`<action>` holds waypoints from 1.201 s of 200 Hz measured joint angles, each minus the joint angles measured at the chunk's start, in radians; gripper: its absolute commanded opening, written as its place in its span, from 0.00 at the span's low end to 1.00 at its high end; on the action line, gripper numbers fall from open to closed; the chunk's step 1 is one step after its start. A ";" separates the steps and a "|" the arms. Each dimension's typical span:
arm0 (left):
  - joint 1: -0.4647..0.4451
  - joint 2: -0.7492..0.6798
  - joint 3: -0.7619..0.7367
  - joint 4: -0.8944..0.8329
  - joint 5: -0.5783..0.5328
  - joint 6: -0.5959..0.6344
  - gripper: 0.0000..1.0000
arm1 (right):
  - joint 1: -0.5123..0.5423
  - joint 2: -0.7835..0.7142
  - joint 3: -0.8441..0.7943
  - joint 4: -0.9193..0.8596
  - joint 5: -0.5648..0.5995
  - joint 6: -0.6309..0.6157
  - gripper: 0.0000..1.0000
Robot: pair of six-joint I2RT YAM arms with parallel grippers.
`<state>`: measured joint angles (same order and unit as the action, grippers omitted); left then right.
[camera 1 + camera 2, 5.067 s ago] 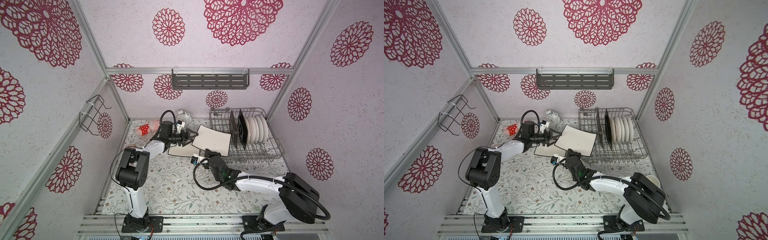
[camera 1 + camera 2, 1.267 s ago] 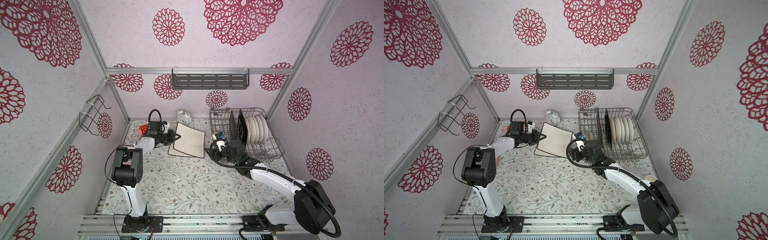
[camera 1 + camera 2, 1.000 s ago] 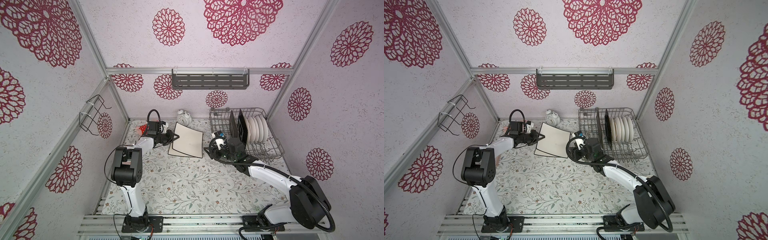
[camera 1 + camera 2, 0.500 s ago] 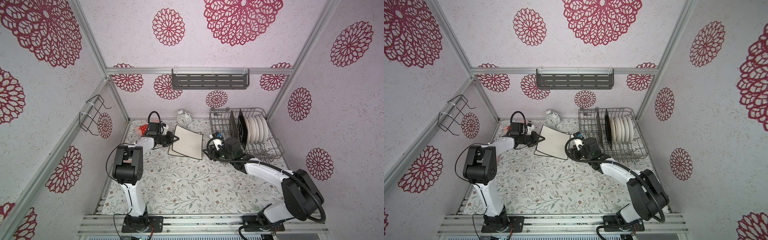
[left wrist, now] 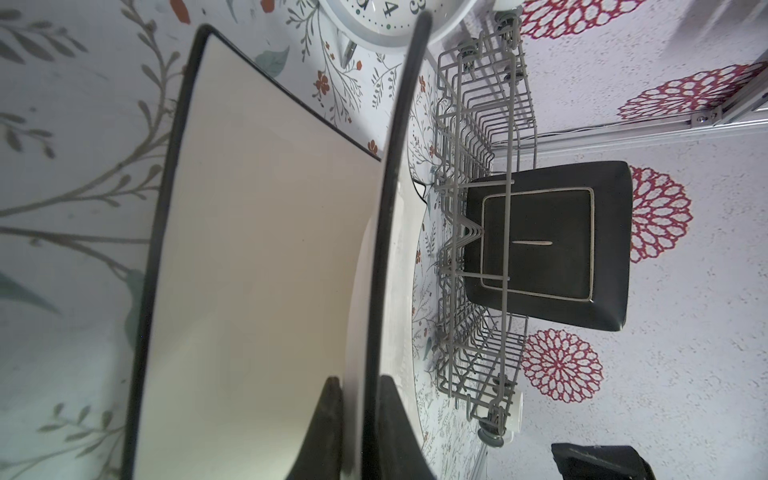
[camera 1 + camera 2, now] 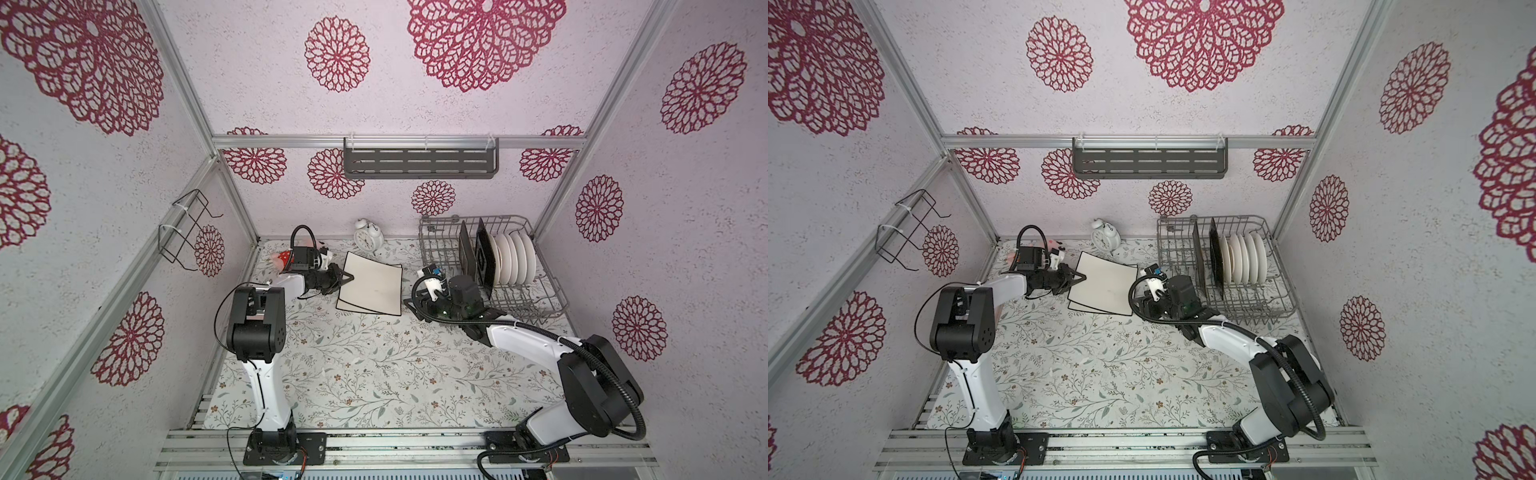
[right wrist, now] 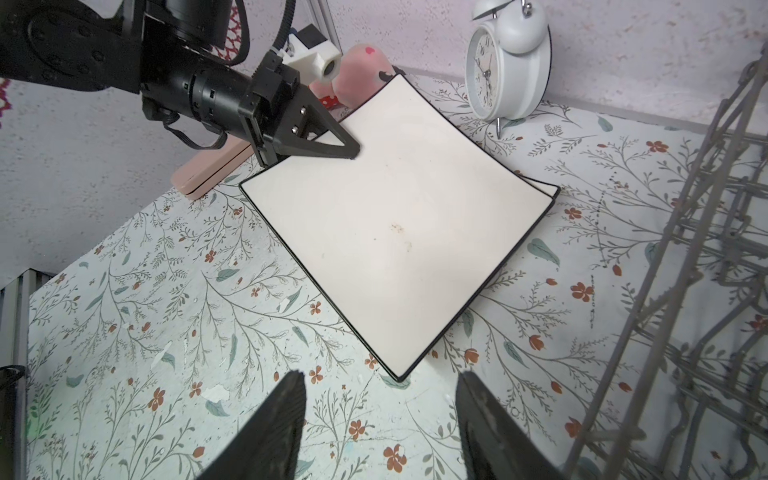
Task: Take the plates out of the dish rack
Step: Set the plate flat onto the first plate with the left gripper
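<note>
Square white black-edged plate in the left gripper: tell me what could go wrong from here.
The left gripper pinches the square white black-edged plate by one edge only; it may slip onto the matching plate beneath. The two lie askew, so the stack could slide. The white alarm clock stands close; a swing might topple it.

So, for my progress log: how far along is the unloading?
Done: one square plate lies on the table. In hand: the left end effector grips a second square plate over it; the right end effector is open and empty. Left: two dark-backed square plates and the round white plates stand in the dish rack.
</note>
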<state>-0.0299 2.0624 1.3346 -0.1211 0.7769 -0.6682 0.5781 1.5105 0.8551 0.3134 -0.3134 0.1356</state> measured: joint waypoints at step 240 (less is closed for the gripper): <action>0.006 0.066 0.042 -0.127 -0.108 0.111 0.46 | 0.000 0.042 0.000 0.027 -0.032 0.014 0.61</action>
<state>-0.0238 2.1288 1.3769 -0.2481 0.6693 -0.5571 0.5785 1.5520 0.8547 0.3401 -0.3454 0.1497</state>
